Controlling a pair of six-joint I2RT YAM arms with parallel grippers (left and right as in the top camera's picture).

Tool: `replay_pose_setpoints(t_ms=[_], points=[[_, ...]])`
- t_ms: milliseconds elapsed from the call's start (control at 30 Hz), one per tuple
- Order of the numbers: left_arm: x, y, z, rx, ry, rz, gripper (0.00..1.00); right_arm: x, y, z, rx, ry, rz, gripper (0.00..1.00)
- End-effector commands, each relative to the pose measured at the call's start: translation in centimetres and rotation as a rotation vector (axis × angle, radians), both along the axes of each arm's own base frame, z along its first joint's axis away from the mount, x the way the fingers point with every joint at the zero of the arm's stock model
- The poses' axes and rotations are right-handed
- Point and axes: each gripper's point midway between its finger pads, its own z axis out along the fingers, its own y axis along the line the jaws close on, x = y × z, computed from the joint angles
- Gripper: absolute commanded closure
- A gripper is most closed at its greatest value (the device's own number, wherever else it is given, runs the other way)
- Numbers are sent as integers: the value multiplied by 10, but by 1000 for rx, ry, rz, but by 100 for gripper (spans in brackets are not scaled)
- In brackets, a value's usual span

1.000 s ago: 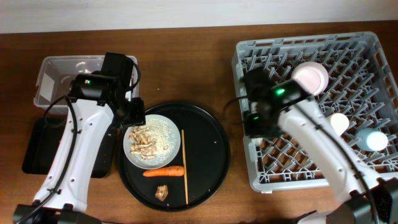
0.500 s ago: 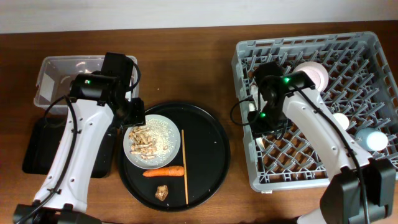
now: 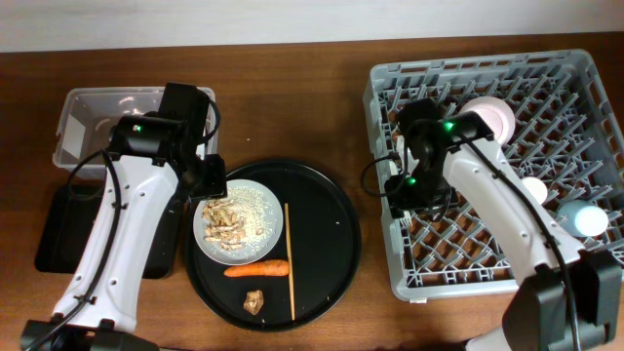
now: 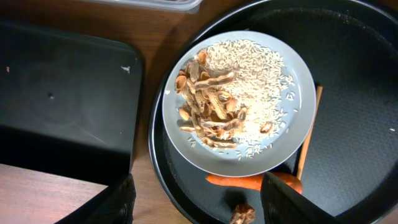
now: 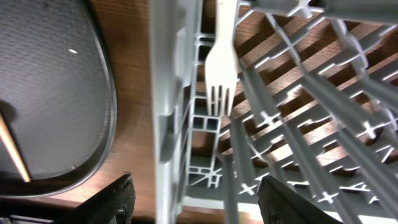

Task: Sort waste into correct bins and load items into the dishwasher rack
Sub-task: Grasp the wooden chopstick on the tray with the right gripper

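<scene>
Left gripper [image 4: 202, 202] hung over the upper-left edge of the white round plate [image 4: 297, 127], fingers spread wide, nothing between them. The plate sat in the left half of the large round black tray [image 3: 331, 234] and carried a heap of pale peanut-like scraps [image 4: 208, 102] on its left side and scattered white rice grains [image 4: 255, 68] on its right. Just below the plate lay the orange carrot [image 3: 256, 269], and below that the small brown chunk [image 3: 255, 302]. The thin wooden chopstick [image 3: 290, 258] ran top to bottom along the plate's right edge. The shallow flat black rectangular tray [image 4: 62, 106] lay at the left of the frame beside the round tray, with the clear plastic rectangular tub [image 3: 97, 112] above it in the upper left. Right gripper [image 5: 205, 202] was over the left edge of the large square grey plastic dishwasher rack [image 3: 575, 68], fingers wide apart and holding nothing. The white plastic fork [image 5: 219, 62] lay on the lattice just inside the rack's left wall, tines pointing toward the bottom of the wrist frame, clear of my fingers. Further right in the rack I noted a white bowl [image 3: 487, 119] near the top, a white cup [image 3: 532, 191] at mid-height and a small light-blue cup [image 3: 585, 219] by the right wall.
</scene>
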Motion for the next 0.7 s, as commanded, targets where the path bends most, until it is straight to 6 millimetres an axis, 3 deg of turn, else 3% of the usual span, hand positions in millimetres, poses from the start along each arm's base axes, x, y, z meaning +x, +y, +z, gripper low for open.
replay_pose_setpoints(t_ms=[0, 100, 267, 467, 667], points=[[3, 3, 0, 20, -10, 3, 36, -5, 34, 27, 59, -87, -22, 33], [6, 9, 1, 18, -18, 21, 36, -11, 65, 25, 74, -97, -12, 32], [6, 42, 1, 14, -14, 131, 35, -21, 128, 7, 109, -113, 29, 31], [2, 64, 0, -17, -1, 213, 35, -27, 184, -37, 118, -93, 29, 31], [2, 64, 0, -17, -2, 212, 35, -27, 210, -78, 102, -69, -18, 32]])
